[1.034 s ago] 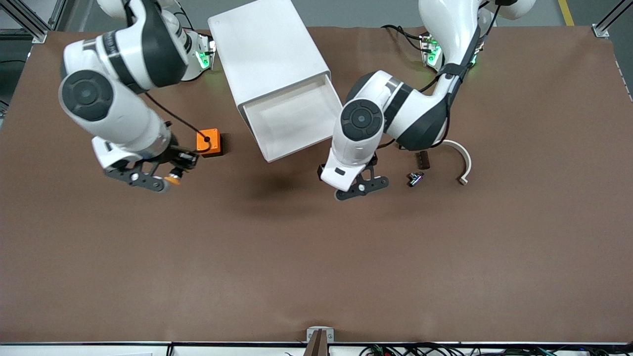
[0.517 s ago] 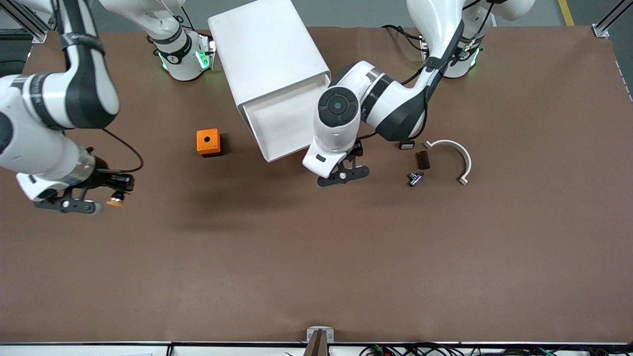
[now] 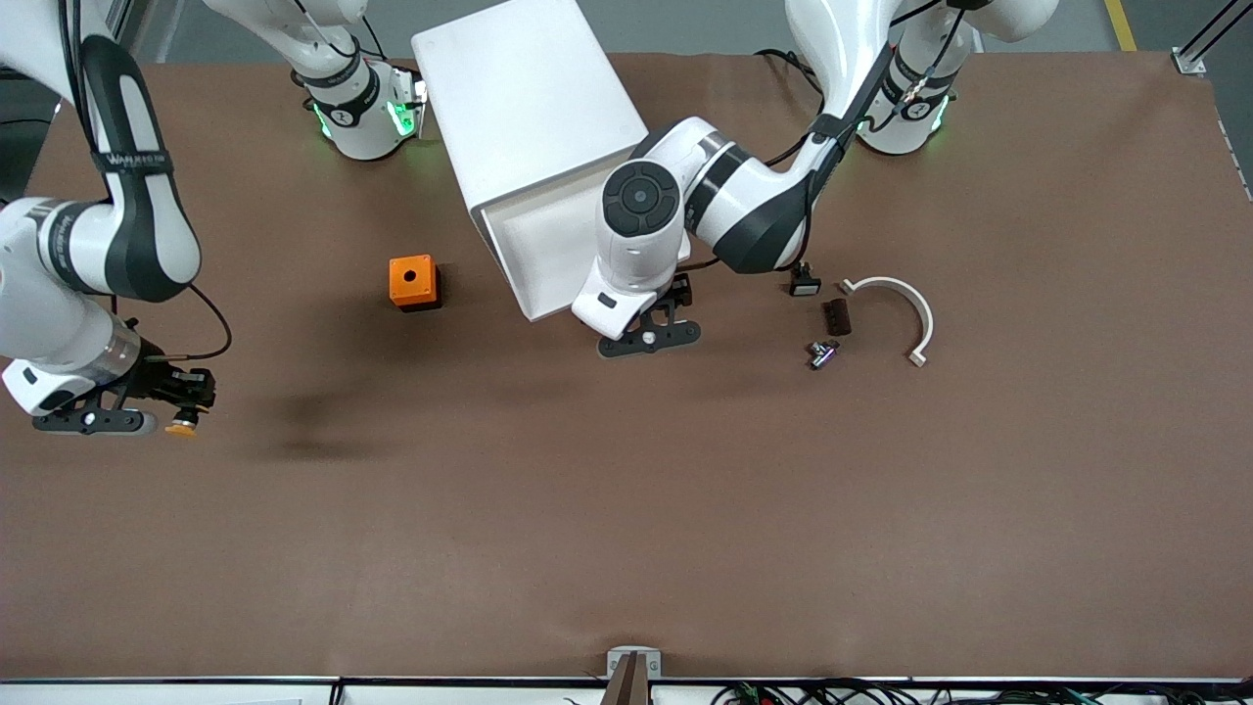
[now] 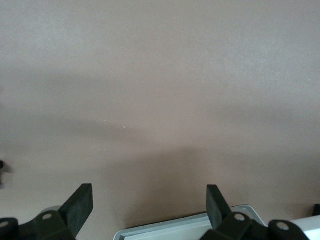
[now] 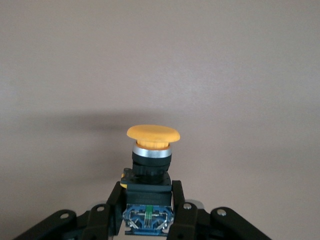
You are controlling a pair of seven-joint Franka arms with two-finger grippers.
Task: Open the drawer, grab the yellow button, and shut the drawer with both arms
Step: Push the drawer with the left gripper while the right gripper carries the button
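The white cabinet [image 3: 524, 98] stands at the robots' side of the table. Its drawer [image 3: 533, 250] is pulled out and what shows of its inside is bare. My left gripper [image 3: 651, 335] is open and empty over the drawer's front edge. In the left wrist view its fingers [image 4: 80, 205] stand wide apart with the drawer's rim [image 4: 190, 227] between them. My right gripper [image 3: 174, 406] is shut on the button [image 3: 181, 428] over bare table at the right arm's end. In the right wrist view the button [image 5: 151, 150] shows its orange-yellow cap and black-and-blue body, held in the right gripper [image 5: 148, 200].
An orange cube with a hole [image 3: 412, 282] sits beside the drawer toward the right arm's end. Toward the left arm's end lie a small black-and-white part [image 3: 804, 284], a brown block [image 3: 835, 316], a small metal part [image 3: 822, 352] and a white curved piece [image 3: 909, 292].
My right gripper has carried the button from beside the orange cube out toward the right arm's end of the table. My left gripper has moved sideways to the drawer's front edge.
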